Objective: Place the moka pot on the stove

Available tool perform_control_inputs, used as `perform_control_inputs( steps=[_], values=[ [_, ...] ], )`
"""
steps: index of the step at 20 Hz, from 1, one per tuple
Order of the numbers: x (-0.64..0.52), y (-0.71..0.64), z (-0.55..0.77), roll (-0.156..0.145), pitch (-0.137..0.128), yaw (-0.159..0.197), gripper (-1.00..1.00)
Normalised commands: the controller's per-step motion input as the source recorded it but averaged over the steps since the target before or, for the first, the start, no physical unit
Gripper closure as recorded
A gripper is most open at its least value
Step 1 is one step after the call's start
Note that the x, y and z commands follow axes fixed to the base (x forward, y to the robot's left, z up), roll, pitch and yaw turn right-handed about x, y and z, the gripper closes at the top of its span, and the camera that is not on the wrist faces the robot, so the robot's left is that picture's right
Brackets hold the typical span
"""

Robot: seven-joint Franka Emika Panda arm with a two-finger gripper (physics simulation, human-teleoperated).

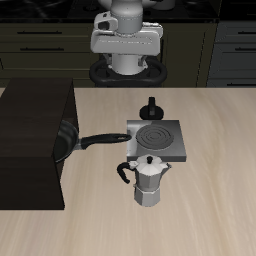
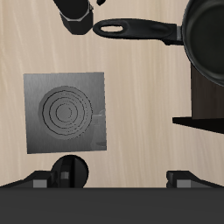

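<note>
Claw [image 2: 112,180] up high above the back part of the table, fingers [image 2: 39,181] spread wide apart, gripping nothing; only the fingertips visible in the wrist view.

Counted across the table:
- One black cabinet [image 1: 30,140], big box shape, at the table's side edge.
- One black frying pan [image 1: 68,140] tucked partly into the cabinet's open side, long handle [image 1: 102,140] pointing toward the stove, tip near its corner. Whether tip and plate touch: cannot tell.
- One moka pot [image 1: 148,181], silver-grey, upright on the bare table, not on the stove. Placed just beside the stove's front edge, nearer the table's front. Dark side handle turned toward the cabinet side. Lid on, small knob on top.
- One stove [image 1: 156,140], flat grey square plate, one dark spiral coil in the middle, nothing on it.
- One small dark round knob-like piece [image 1: 152,106] just behind the stove, farther back.

Same set in the wrist view: stove [image 2: 66,112], pot [image 2: 77,10], pan [image 2: 206,35], cabinet [image 2: 203,122], round piece [image 2: 70,171].
</note>
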Motion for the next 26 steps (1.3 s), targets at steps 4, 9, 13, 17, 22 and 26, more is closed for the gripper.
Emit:
perform_control_inputs(
  steps=[4,9,13,17,22,26],
  values=[
    [0.22,0.01,0.01,-0.020,-0.004,-0.008,-1.00],
    [0.36,0.11,0.01,0.028,0.019,-0.005,-1.00],
    [0.35,0.11,-0.03,0.025,0.032,-0.033,-1.00],
    [0.17,0.05,0.02,0.000,-0.007,0.019,-1.00],
    [0.29,0.05,0.08,-0.008,-0.012,-0.013,-1.00],
    [0.28,0.08,0.06,0.006,-0.005,0.014,-1.00]
  ],
)
